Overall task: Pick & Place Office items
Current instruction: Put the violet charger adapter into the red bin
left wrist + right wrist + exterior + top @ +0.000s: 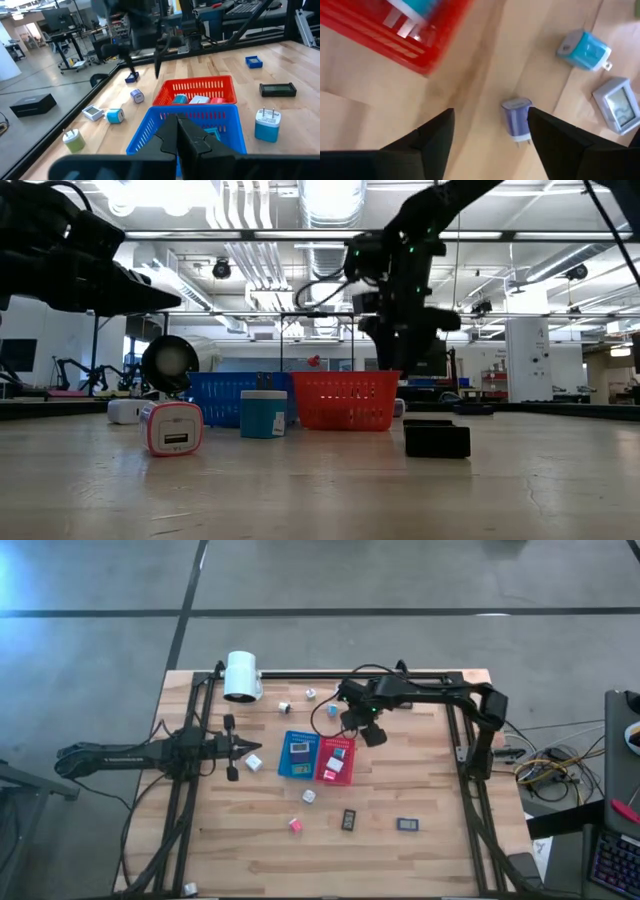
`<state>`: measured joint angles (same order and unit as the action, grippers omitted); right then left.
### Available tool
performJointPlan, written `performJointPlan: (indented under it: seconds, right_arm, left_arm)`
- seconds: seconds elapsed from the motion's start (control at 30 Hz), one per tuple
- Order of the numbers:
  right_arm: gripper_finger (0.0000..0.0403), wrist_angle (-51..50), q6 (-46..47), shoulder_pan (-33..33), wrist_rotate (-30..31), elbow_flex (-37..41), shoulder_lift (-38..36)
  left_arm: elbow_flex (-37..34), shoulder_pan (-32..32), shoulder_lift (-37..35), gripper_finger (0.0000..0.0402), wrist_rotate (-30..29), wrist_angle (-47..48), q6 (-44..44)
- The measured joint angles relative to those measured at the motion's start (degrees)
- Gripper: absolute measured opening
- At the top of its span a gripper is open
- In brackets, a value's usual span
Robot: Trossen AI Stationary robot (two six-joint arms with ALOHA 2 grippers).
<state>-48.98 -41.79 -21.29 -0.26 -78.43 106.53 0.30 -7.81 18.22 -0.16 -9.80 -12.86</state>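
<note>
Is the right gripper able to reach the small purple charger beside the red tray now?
Probably yes. The right gripper is open above the bare wood, and the purple charger lies between its fingers. The red tray is off to one side, not in the way.

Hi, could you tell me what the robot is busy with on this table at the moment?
It is sorting small office items into two trays. The right gripper hangs open just behind the red tray, above a small purple charger, holding nothing. The left gripper waits shut beside the blue tray. More items lie scattered on the table.
</note>
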Motion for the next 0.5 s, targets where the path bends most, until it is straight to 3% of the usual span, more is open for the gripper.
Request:
performJointPlan:
  seconds: [0.2,0.5]
  right_arm:
    - [0.0269,2.87,-0.69,-3.86,0.3,0.07,2.52]
    - [0.025,4.35,-0.42,-5.99,-1.57,0.07,6.97]
  left_arm:
    - [0.0,0.0,0.0,0.0003,0.0,0.0,-0.05]
    - [0.0,0.0,-0.02,0.0003,0.04,0.01,-0.03]
